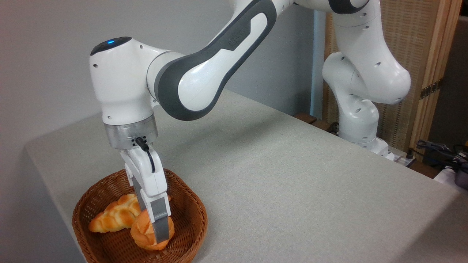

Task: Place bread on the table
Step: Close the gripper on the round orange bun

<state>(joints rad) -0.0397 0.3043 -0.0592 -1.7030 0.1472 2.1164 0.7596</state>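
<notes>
The bread [146,233] sits in the basket [190,223] at your counter's [292,175] near-left corner, your pincer [159,233] open around it, so gripping, lifting out and placing remain.

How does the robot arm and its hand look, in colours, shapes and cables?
The arm has glossy white rounded shells with dark grey joint bands and a blue light on a dark cap. A silver metal ring sits at the wrist. The hand is white with grey fingers, and a short black cable runs down it.
</notes>
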